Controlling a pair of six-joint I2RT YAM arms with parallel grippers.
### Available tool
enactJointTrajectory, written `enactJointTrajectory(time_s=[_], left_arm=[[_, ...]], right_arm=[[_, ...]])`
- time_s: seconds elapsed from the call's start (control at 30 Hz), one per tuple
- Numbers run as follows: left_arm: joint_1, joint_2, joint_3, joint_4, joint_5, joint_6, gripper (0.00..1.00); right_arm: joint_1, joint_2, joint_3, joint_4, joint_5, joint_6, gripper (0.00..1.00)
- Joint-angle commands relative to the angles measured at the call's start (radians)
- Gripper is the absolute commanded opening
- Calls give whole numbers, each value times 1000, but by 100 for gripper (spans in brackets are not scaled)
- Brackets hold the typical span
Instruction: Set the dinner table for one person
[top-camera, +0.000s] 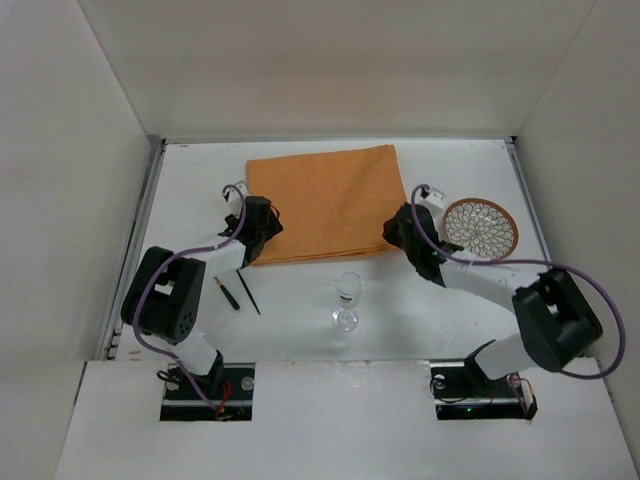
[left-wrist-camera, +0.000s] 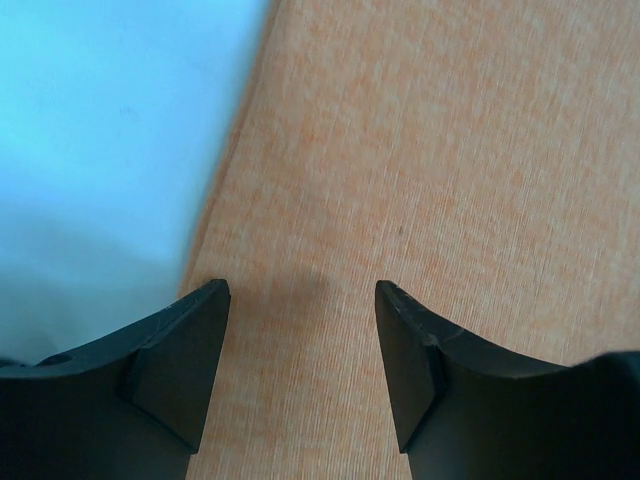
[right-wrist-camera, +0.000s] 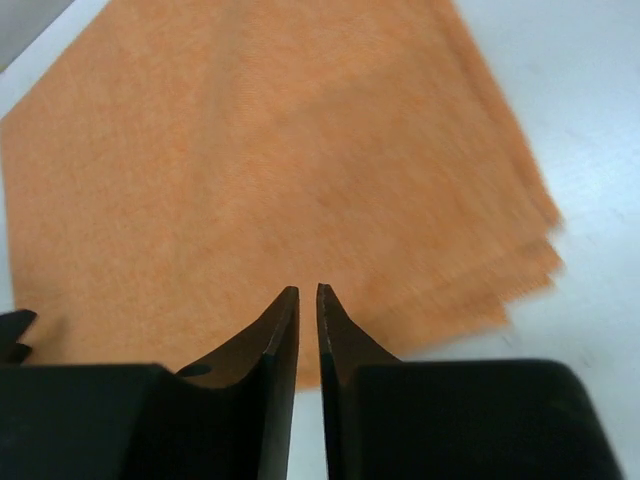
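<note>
Both lower corners of the orange placemat (top-camera: 322, 203) are attended, to square it I judge: left fingers (left-wrist-camera: 180, 370) open, right fingers (right-wrist-camera: 278, 345) closed, empty.

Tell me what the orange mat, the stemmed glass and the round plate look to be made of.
Orange mat: woven cloth, matte; the wrist views show fine weave and stacked folded edges.
Stemmed glass: clear glass, possibly plastic; the table shows through it.
Round plate: unsure, perhaps ceramic; brown rim, pale patterned centre, too small to settle.
</note>
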Motion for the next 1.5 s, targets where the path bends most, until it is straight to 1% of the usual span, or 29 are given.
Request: enactJointTrajectory(time_s=[0.0,0.07,0.13,0.23,0.37,0.43,0.5,0.63,0.77,0.9,1.0,1.1,1.27,1.33,1.47], left_arm=[[-50,-77,-42,-40,-49,19,58],[-66,-98,-61,-40,-38,4,58],[-81,-120,-85,-40,-5,-30,58],[-102,-150,-121,-38,57,-68,54],[-147,-216,-171,-61,74,-80,36],[-167,-259,-194,-96,75,-80,31],[-171,-303,-222,-130,71,-83,31],[-201,-340,-251,-201,87,-102,33],[-230,-351,-271,-207,98,-114,33],[-270,-286,-262,-192,94,-108,33],[-282,-229,-257,-164,90,-109,33],[-280,-177,-248,-132,80,-113,33],[-260,-81,-191,-90,46,-106,33],[-254,-45,-155,-84,35,-99,33],[-254,18,-95,-80,31,-82,33]], right_arm=[[-80,129,229,-19,-241,-213,20],[-128,261,395,-77,-358,-260,21],[-171,407,576,-181,-433,-292,20],[-197,593,815,-317,-476,-290,18],[-206,734,980,-447,-481,-264,18],[-223,756,979,-464,-467,-231,17],[-249,766,966,-469,-479,-198,17],[-300,785,982,-498,-476,-191,19],[-330,794,983,-501,-514,-191,20],[-338,776,985,-507,-487,-187,20],[-343,777,977,-516,-476,-199,20],[-341,756,946,-507,-473,-205,22],[-350,690,847,-448,-427,-193,22],[-360,645,790,-388,-429,-181,21],[-378,576,732,-345,-430,-176,22]])
